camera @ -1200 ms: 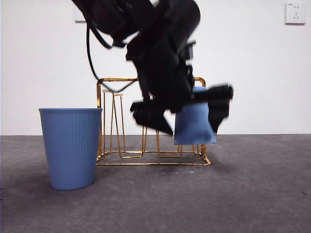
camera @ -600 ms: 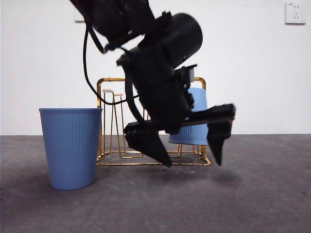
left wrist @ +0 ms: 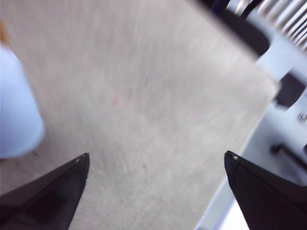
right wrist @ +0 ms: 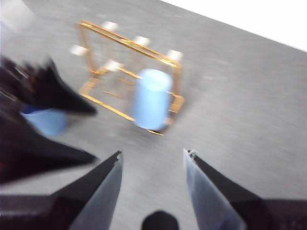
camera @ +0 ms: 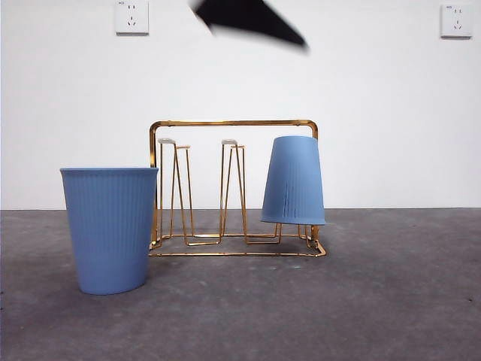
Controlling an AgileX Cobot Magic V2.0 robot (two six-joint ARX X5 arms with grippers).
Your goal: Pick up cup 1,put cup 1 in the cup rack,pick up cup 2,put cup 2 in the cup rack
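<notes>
Cup rack (camera: 233, 122): gold-coloured wire frame with a rectangular base, an arched bar across the top and upright hairpin pegs capped with pale tips. It stands on the grey table (camera: 391, 301) near the white wall (camera: 376, 90), a little taller than the cups. Two pegs at its middle and left stand bare.

Inverted cup (camera: 293, 180): pale blue, finely ribbed, tapering toward its closed base, which points up. It sits mouth-down over the peg at the rack's right end, its rim hanging just above the base wire. In the right wrist view the same cup (right wrist: 151, 98) shows at one end of the rack (right wrist: 129, 48), blurred.

Upright cup (camera: 110, 229): same blue, same ribbing, mouth up, standing on the table just beside the rack's left end and nearer the camera, overlapping the rack's left post in the front view.

Left gripper (left wrist: 156, 160): jaws spread wide, nothing between them; it hangs above the table with a pale blue cup (left wrist: 17, 110) off to one side. A blurred black tip at the top of the front view belongs to an arm; which arm cannot be told.

Right gripper (right wrist: 152, 158): jaws parted, nothing held, well above the table and apart from the rack.

Wall sockets (camera: 131, 16): two white plates high on the wall.
</notes>
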